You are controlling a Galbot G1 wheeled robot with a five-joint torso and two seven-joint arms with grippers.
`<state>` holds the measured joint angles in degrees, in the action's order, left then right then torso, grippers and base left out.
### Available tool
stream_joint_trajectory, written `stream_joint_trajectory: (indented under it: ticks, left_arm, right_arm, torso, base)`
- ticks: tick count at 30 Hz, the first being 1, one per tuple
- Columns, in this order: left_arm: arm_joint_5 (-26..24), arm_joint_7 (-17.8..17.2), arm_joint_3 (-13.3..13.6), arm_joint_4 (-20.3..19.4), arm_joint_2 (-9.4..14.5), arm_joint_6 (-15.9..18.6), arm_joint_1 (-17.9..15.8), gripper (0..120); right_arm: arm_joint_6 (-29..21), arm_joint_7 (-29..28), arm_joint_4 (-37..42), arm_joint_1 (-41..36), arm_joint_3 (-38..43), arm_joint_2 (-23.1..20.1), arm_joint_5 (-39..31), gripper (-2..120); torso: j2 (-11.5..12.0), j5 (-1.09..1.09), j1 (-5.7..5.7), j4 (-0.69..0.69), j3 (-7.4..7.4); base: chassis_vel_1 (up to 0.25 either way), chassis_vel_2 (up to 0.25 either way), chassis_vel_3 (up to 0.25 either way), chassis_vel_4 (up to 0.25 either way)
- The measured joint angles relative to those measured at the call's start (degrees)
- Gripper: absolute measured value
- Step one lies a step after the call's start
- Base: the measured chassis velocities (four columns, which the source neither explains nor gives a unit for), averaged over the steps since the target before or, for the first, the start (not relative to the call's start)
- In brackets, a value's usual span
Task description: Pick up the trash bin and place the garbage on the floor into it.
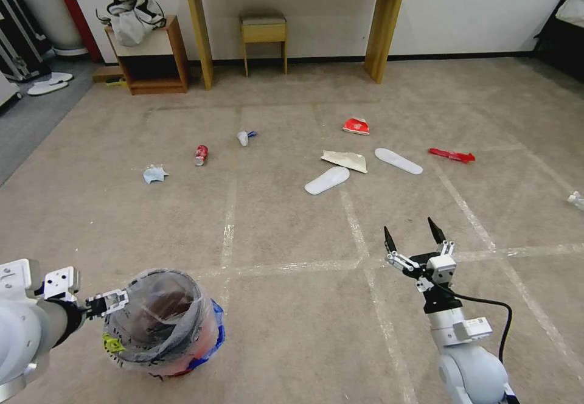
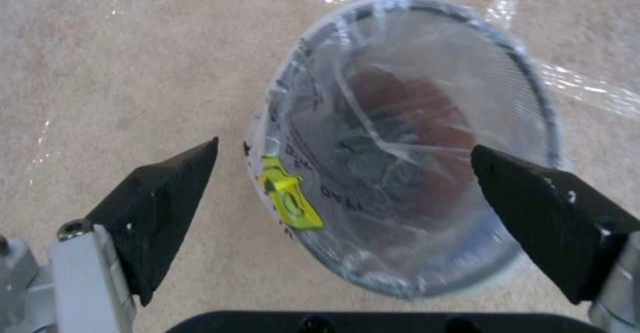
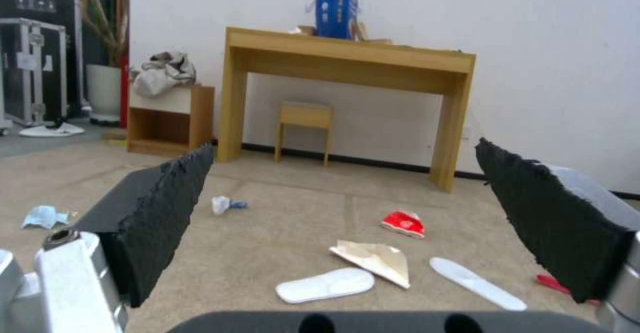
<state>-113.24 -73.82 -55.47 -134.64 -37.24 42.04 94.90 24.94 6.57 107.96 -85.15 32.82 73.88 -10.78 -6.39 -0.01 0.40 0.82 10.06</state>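
**Operator:** Where do my grippers stand?

**Inspector:** Your left gripper point(image 2: 343, 160) is spread wide at the left rim of the trash bin point(image 1: 161, 325). In the left wrist view one fingertip lies outside the bin's wall over bare carpet and the other over its bag-lined mouth. Nothing is gripped. Your right gripper point(image 1: 415, 240) hangs above the floor point(image 1: 286, 227), well to the right of the bin, fingers wide apart and empty, pointing toward the litter.

**Operator:** And the bin itself?

**Inspector:** It sits on the carpet at your near left, beside a tape line crossing. Its clear liner is crinkled over the rim, and a yellow tag point(image 2: 290, 200) hangs on its side.

**Operator:** The garbage?

**Inspector:** All on the floor ahead of you. Two white slipper soles point(image 1: 327, 180) point(image 1: 398, 160) flank a crumpled beige paper point(image 1: 345, 160); a red carton point(image 1: 356, 126) lies beyond them, a red wrapper point(image 1: 452, 155) to the right. To the left lie a white cup point(image 1: 244, 137), a red can point(image 1: 201, 154) and a blue mask point(image 1: 154, 174).
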Motion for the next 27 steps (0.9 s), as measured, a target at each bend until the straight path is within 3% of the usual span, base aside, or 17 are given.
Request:
stream_joint_trajectory:
  ticks: [2,3,5,6,16,27]
  left_arm:
    - [0.3,0.0,0.5,0.8,-0.1,0.0,-0.5,100]
    - [1.7,0.7,1.8,3.4,-0.2,0.0,-2.0,100]
    - [2.0,1.0,2.0,4.0,-0.3,0.0,-2.4,100]
    - [2.8,1.8,3.1,6.8,-0.4,0.0,-4.1,100]
    - [5.0,4.6,7.8,16.7,-0.3,0.0,-10.8,100]
    - [9.6,5.9,13.3,19.0,-3.0,0.1,-11.8,100]
  right_arm:
    - [0.1,0.1,-0.1,-0.1,-0.1,0.1,0.2,100]
    - [0.5,0.2,-0.4,-0.3,-0.3,0.5,0.5,100]
    - [0.6,0.2,-0.5,-0.3,-0.3,0.6,0.6,100]
    - [1.1,0.5,-0.9,-0.5,-0.4,1.0,0.9,100]
    - [1.5,0.6,-1.6,0.1,-0.8,1.5,1.1,100]
    - [1.5,0.7,-1.7,0.5,-1.3,2.4,1.3,100]
  torso:
    - [0.0,0.0,0.0,0.0,0.0]
    - [0.0,0.01,0.0,0.0,0.0]
    - [0.0,0.01,0.0,0.0,0.0]
    - [0.0,0.0,0.0,0.0,0.0]
    - [0.0,0.01,0.0,0.01,0.0]
    - [0.0,0.01,0.0,0.0,0.0]
  base:
    - [0.0,0.0,0.0,0.0]
    - [0.0,0.0,0.0,0.0]
    - [0.0,0.0,0.0,0.0]
    - [0.0,0.0,0.0,0.0]
    - [0.0,0.0,0.0,0.0]
    - [0.0,0.0,0.0,0.0]
